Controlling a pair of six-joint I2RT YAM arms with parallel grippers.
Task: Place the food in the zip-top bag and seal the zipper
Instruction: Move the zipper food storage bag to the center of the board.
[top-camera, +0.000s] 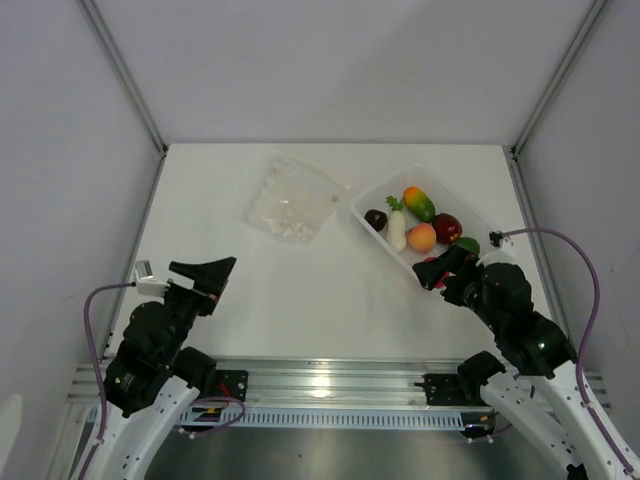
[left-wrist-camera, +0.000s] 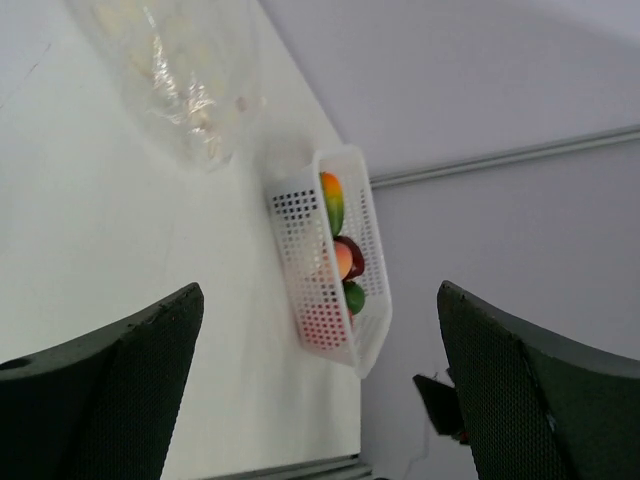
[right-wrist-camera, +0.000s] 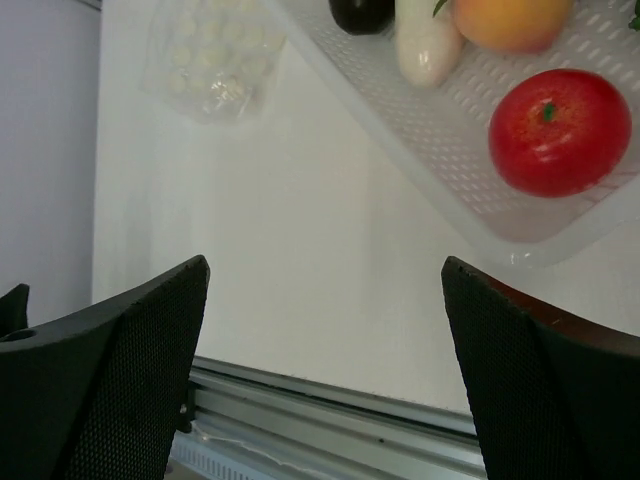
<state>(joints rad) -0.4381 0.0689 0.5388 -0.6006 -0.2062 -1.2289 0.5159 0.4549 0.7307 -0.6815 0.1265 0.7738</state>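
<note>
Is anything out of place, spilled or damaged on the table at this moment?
Nothing stands out. All the food lies inside the tray, none on the table. The tray and the zip-top bag lie flat, apart, turned at an angle to the table's edges. The left gripper and right gripper are open and empty.

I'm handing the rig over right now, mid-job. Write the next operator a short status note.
Left gripper: open, empty, over the table's near left.
Right gripper: open, empty, at the tray's near end, close to the tomato.
In the tray: tomato, peach, radish, mango, dark purple piece, dark red piece, green piece.
Bag: lying on the table left of the tray; can't tell if its mouth is open.
Done: nothing bagged.
Left: bag every piece, then seal.
</note>
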